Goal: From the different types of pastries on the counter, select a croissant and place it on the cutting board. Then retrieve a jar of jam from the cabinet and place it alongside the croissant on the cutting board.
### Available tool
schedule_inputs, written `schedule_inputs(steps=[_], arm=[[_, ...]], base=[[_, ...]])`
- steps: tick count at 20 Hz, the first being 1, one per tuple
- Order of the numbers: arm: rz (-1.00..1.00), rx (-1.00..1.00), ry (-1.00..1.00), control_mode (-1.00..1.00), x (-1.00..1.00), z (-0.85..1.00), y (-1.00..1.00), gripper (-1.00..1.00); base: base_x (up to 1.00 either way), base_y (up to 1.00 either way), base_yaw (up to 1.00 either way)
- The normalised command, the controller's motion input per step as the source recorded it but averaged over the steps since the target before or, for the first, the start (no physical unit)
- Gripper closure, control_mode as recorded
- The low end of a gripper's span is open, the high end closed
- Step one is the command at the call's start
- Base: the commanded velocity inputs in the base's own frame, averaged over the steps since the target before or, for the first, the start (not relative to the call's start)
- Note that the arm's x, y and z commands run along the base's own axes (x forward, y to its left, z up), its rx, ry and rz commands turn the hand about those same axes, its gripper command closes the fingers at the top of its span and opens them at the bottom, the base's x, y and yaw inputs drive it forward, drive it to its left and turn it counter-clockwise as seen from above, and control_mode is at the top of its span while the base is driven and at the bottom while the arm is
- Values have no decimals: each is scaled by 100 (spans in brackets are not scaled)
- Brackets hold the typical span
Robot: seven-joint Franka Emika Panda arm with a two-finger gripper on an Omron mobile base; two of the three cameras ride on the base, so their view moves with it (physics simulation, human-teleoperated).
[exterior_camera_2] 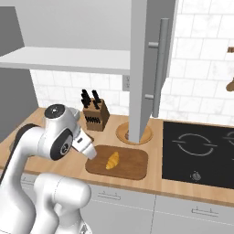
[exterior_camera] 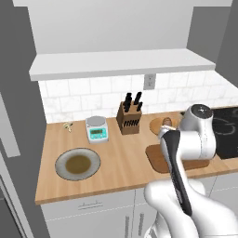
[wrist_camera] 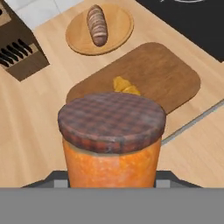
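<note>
So the two-finger gripper is clamped on the small orange jar with a plaid brown lid, held above the dark-brown wooden cutting board, where the golden-yellow croissant lies.

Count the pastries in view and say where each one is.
2. The croissant lies on the cutting board. The brown bun lies on the round wooden plate behind the board, beside the knife block. Others may be hidden behind the arm.
</note>
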Motion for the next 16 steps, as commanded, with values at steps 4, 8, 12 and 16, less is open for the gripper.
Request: schedule_inputs(steps=[4, 8, 12, 16], arm=[[-20, -8, -36, -100, 54, -100, 0, 100], [-18, -4, -26, -100, 44, -100, -1, 100], [-17, 0, -16, -100, 34, -100, -6, 100], [-17, -3, -13, -100, 38, -99, -7, 100]], base=[[0, 0, 0], [0, 0, 0], [0, 0, 0], [0, 0, 0]])
